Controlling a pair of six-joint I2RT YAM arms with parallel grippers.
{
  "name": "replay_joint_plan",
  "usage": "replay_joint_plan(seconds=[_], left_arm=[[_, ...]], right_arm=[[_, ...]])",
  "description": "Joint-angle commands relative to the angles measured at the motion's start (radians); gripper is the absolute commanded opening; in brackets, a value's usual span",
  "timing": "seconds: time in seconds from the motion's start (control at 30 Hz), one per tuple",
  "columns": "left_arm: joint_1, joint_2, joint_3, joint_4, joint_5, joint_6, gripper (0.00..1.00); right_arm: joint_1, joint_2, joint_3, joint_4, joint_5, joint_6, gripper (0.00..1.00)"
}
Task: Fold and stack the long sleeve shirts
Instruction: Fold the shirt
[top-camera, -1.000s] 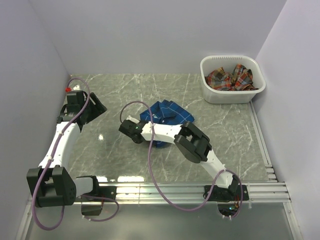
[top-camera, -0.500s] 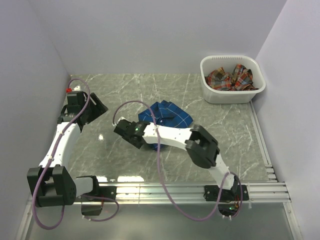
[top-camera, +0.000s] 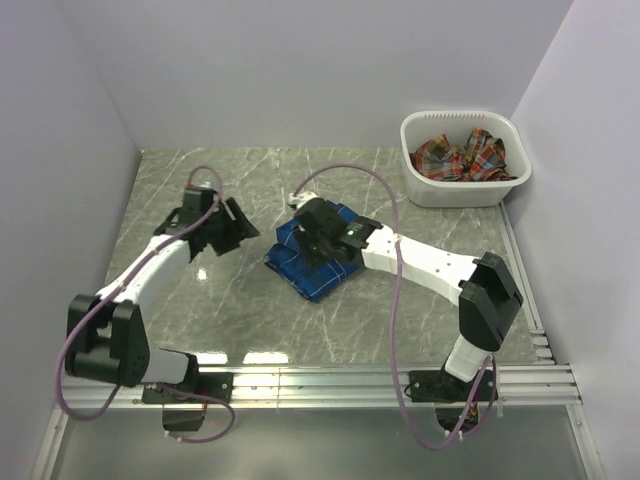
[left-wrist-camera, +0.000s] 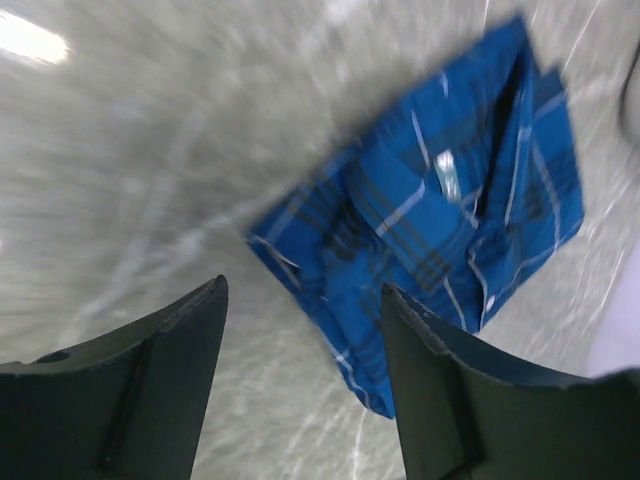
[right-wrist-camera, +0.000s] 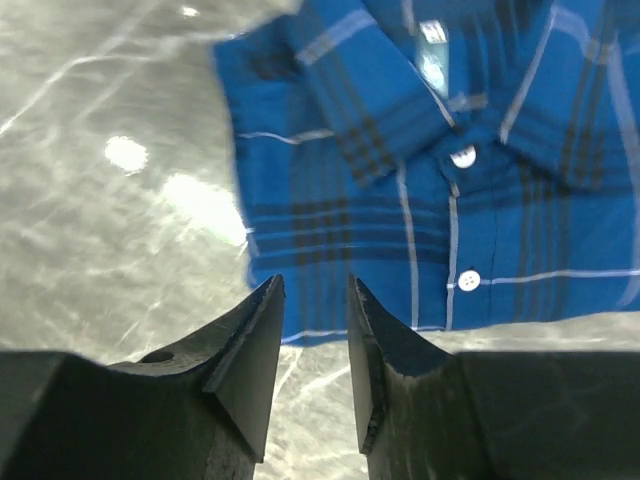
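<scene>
While the folded blue shirt (top-camera: 300, 268) lies flat on the table (top-camera: 400, 310), its hem is seen running crosswise just ahead of the narrowly parted, empty right gripper (right-wrist-camera: 314, 300), which is placed nearer than the wide-open left gripper (left-wrist-camera: 302, 300).

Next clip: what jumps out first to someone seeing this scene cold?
A royal blue plaid button-up shirt lies folded mid-table, the right gripper poised over it, the left gripper open beside it. A white plastic basket in the far right corner holds a crumpled red-orange plaid shirt.
</scene>
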Motion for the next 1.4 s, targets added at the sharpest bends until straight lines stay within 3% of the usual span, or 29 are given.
replay_joint_plan(seconds=[0.0, 0.4, 0.53, 0.77, 0.87, 1.1, 1.37], left_arm=[[-0.089, 0.067, 0.02, 0.053, -0.022, -0.083, 0.67], [-0.243, 0.225, 0.027, 0.162, -0.137, -0.175, 0.49], [-0.243, 0.268, -0.018, 0.185, -0.171, -0.215, 0.38], [-0.242, 0.322, -0.142, 0.249, -0.177, -0.3, 0.07], [-0.234, 0.319, -0.179, 0.26, -0.183, -0.326, 0.01], [-0.146, 0.328, -0.174, 0.259, -0.183, -0.291, 0.01], [-0.128, 0.431, 0.042, 0.176, -0.185, -0.122, 0.06]], right_arm=[[-0.054, -0.054, -0.1, 0.148, -0.165, 0.115, 0.39], [-0.131, 0.009, -0.273, 0.336, -0.362, 0.213, 0.37], [-0.133, 0.059, -0.295, 0.328, -0.411, 0.218, 0.37], [-0.133, 0.122, -0.333, 0.29, -0.526, 0.21, 0.36], [-0.133, 0.131, -0.353, 0.284, -0.54, 0.212, 0.36], [-0.125, 0.099, -0.352, 0.281, -0.612, 0.186, 0.34], [-0.166, -0.066, -0.251, 0.21, -0.545, 0.123, 0.41]])
